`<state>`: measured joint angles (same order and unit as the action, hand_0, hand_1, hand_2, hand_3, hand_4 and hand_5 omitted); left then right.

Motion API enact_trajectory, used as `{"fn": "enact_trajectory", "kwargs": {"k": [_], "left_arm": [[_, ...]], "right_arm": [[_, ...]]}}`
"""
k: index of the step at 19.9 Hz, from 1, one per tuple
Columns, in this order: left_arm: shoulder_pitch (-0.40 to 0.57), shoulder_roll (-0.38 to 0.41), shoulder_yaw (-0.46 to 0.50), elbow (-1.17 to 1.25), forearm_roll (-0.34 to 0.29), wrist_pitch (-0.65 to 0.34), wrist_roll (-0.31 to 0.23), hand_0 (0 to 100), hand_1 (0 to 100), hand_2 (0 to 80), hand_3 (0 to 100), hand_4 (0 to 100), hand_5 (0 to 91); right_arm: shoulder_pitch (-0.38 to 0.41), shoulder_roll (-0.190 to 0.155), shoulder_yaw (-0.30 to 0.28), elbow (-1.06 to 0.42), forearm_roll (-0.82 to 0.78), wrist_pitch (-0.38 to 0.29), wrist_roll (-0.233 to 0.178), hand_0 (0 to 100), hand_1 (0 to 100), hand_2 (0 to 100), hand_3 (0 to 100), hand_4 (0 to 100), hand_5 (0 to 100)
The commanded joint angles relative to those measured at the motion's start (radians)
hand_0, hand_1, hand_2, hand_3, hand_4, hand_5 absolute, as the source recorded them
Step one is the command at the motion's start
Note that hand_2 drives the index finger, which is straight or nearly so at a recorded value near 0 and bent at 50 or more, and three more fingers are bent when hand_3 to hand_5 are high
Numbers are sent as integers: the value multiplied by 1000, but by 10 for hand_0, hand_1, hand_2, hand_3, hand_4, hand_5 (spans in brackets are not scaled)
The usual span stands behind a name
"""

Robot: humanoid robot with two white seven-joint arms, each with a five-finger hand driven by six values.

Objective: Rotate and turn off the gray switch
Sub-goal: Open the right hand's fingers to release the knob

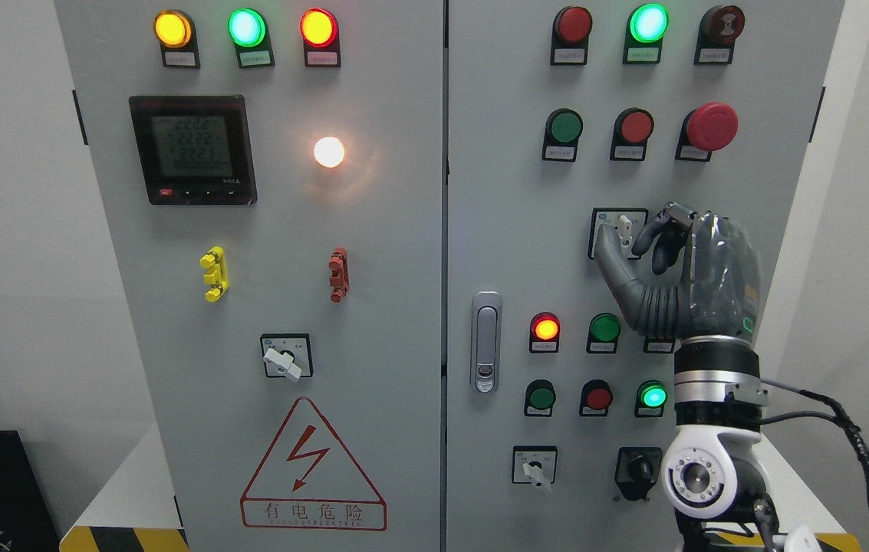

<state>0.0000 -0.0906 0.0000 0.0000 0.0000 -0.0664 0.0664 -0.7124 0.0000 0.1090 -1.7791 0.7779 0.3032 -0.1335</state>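
We read the cabinet from its left door: a meter [192, 149] sits high up, and lower down a small rotary selector [286, 356] stands untouched, well apart from the arm. Across the centre seam, past the door latch [486, 341], we reach the right door, where the gray switch [621, 230] sits on its square plate below the row of green and red push buttons.

Our right hand [653, 257] has its thumb under the left of the plate and its dark fingers [660, 234] curled in from the right, so the knob lies between them. We judge the fingers to be just at the knob, though whether they press it firmly we cannot tell. The left hand is out of view.

We take this as the grasp stage, with the turn not yet made. Next we need a firm pinch on the knob, then a wrist roll to the off mark, keeping clear of the red mushroom button [710, 126] above.
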Motion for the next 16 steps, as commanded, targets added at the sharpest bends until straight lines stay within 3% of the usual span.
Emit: {"fn": "enact_trajectory", "kwargs": {"k": [1,5,7,10,13,15,16], "left_arm": [[-9,0,8,-26,20,0,0,120,389,0,0,0,0],[-9,0,8,-26,18,0,0,120,389,0,0,0,0],[-9,0,8,-26,20,0,0,120,389,0,0,0,0],[-9,0,8,-26,20,0,0,120,389,0,0,0,0],[-9,0,8,-26,20,0,0,120,389,0,0,0,0],[-9,-1,8,-26,20,0,0,120,389,0,0,0,0],[-9,0,8,-26,20,0,0,120,389,0,0,0,0]], "right_arm": [[7,-6,-11,-29,-2,-18,-2,311,502,760,1000,935,1000],[40,-8,-20,-37,-9,-142,-15,315,488,761,1000,936,1000],[59,-11,-29,-63,-9,-165,-34,315,485,750,1000,937,1000],[97,-50,-32,-94,-9,-235,-43,313,476,731,1000,934,1000],[134,-86,-43,-112,-8,-305,-81,303,440,645,978,933,992],[163,-121,-45,-123,-8,-344,-87,289,441,604,958,870,939],[183,-144,-45,-128,-9,-369,-89,283,446,566,886,766,787]]}}
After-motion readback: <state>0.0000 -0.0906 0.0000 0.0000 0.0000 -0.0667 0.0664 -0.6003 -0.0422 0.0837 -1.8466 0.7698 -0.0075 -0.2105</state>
